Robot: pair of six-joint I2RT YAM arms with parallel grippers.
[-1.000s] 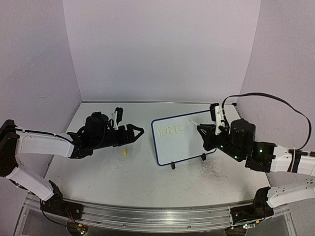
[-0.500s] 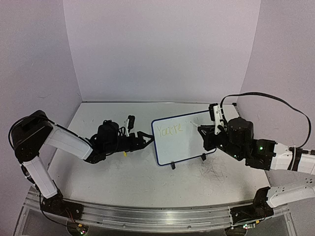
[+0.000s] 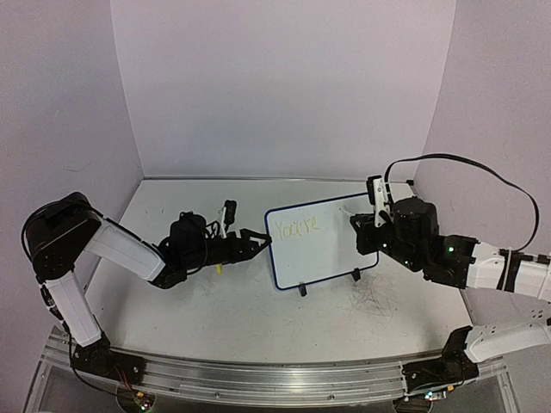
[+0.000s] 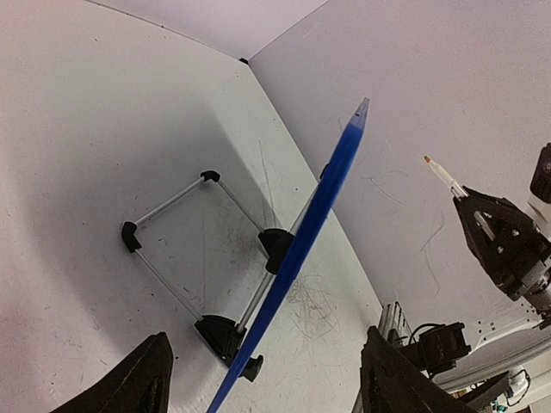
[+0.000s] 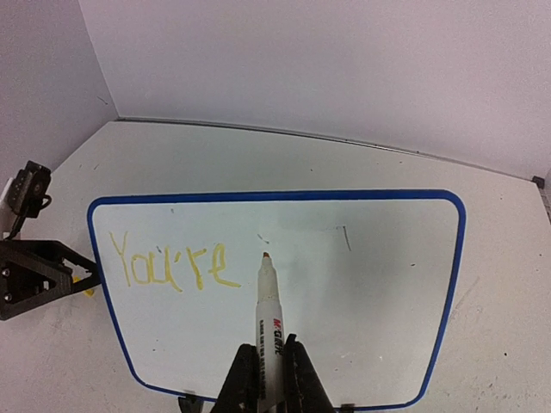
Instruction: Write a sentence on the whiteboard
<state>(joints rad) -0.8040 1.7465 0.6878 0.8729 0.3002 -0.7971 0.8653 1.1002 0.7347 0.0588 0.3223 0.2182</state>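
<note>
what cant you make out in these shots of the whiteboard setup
Left wrist view: the whiteboard is edge-on, so the sentence on its face is hidden there.
Top view: the yellow bit below the left pincer is too small to identify.
Right wrist view: the bottom edge cuts off the rear of the marker and most of the right pincer.
</note>
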